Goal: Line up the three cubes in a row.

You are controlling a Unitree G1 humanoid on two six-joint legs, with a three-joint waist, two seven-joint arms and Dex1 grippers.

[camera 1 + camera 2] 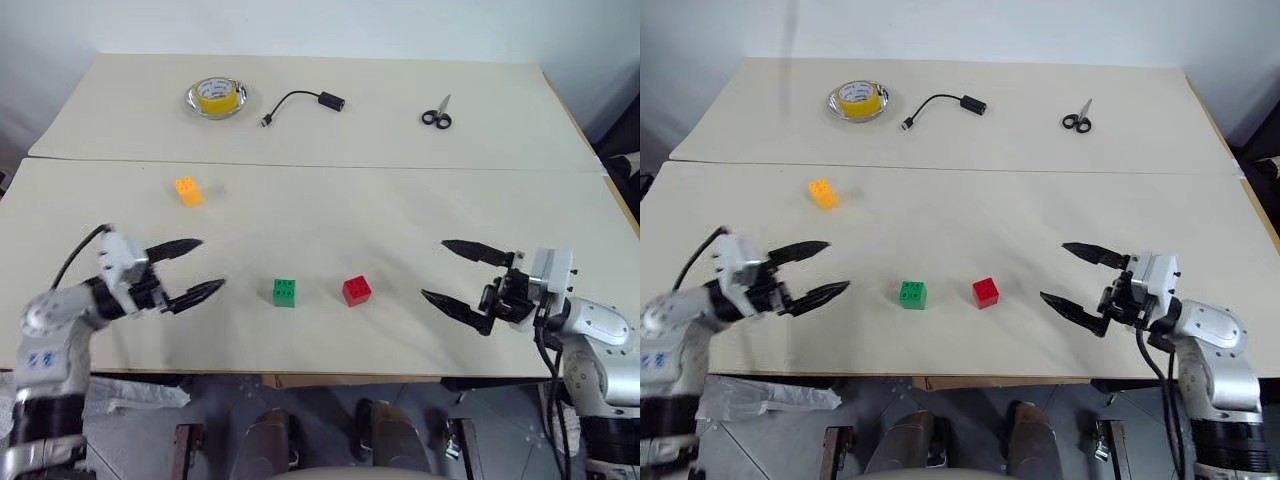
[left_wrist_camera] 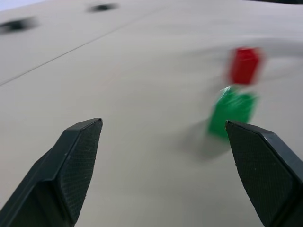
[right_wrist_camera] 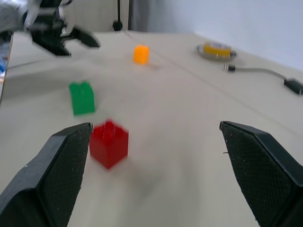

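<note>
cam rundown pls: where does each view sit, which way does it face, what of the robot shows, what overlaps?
Eye views: head, looking down at beige table; both arms show.
Left wrist view: along open left gripper toward green studded plastic cube.
Right wrist view: along open right gripper toward red studded plastic cube.
Shared: both cubes.

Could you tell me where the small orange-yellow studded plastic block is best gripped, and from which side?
Probably from above, jaws closing on two opposite flat side walls of the orange-yellow studded plastic block. The studs face up, the walls look smooth and bare, and it stands alone on the table, nearest the left gripper.
</note>
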